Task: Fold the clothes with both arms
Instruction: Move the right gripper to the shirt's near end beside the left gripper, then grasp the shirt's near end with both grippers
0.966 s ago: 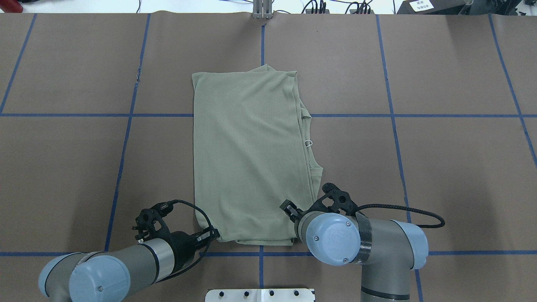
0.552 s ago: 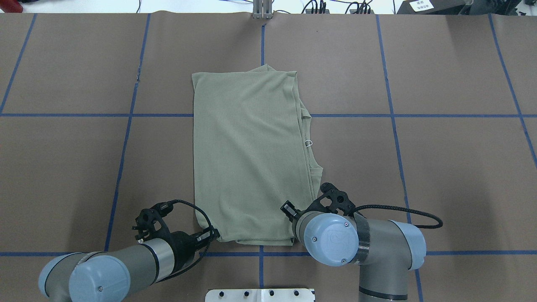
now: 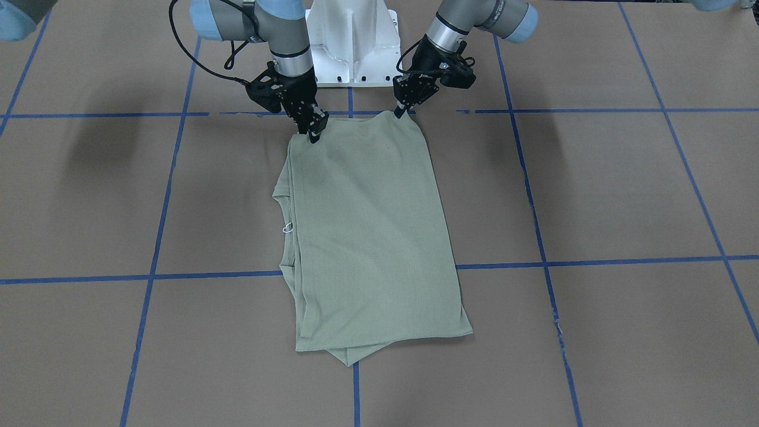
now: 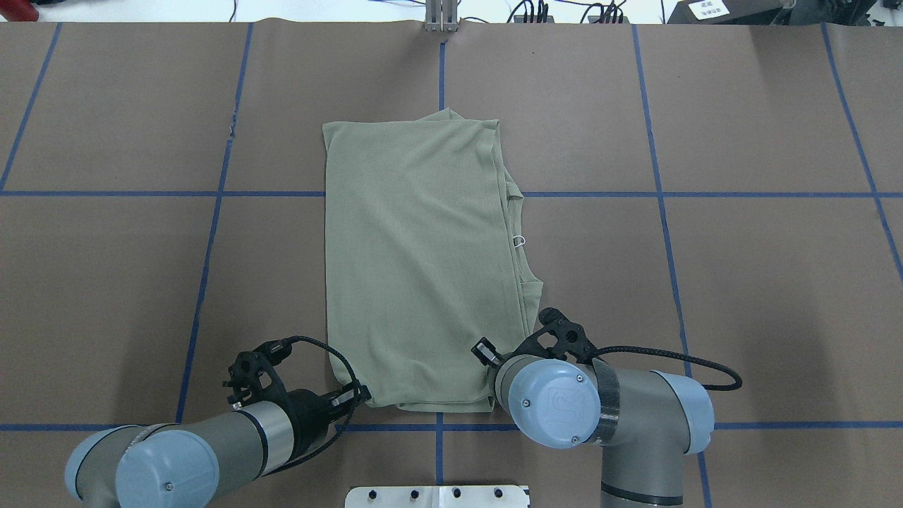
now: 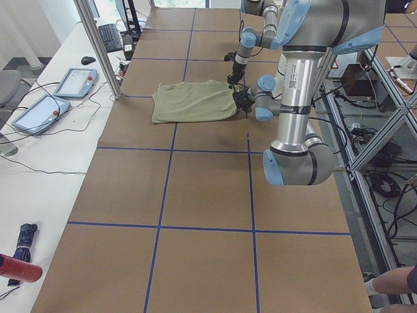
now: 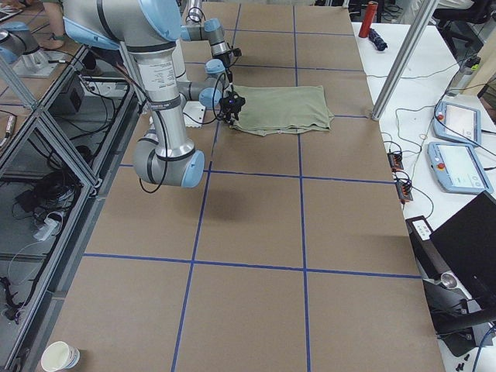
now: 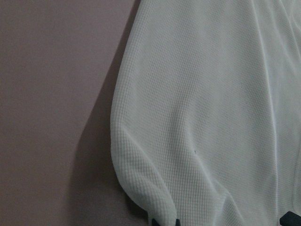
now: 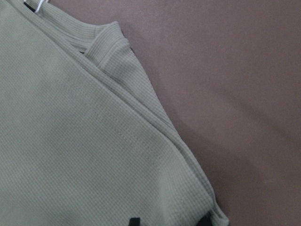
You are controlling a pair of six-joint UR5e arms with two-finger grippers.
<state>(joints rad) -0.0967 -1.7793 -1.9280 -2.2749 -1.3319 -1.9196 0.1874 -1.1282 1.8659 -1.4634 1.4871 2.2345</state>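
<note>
Shirt (image 4: 416, 261) lies approx. mid-bench, already folded lengthwise into a long narrow rectangle. One short end points at the robot-side edge of the bench (image 4: 741, 282), the other at the far edge. Neckline (image 4: 525, 282) peeks out along the long edge on the robot's right, so sleeves look tucked inside.

Left end effector (image 3: 401, 110) sits at the near corner on the robot's left, fingers narrow and nipped on the fabric. Its wrist cam shows that corner raised w/ a shadow beneath. Right end effector (image 3: 314, 133) is at the other near corner, still closing on the cloth edge, w/ the layered hems running to its tips.

Why there: one grip per corner keeps the short edge straight and taut between them, so both arms can pull it as one line. Probable next step is to pull the shirt toward the robot. Risk: the stacked layers at the right-hand corner may not all be caught, so lower ones could lag.
</note>
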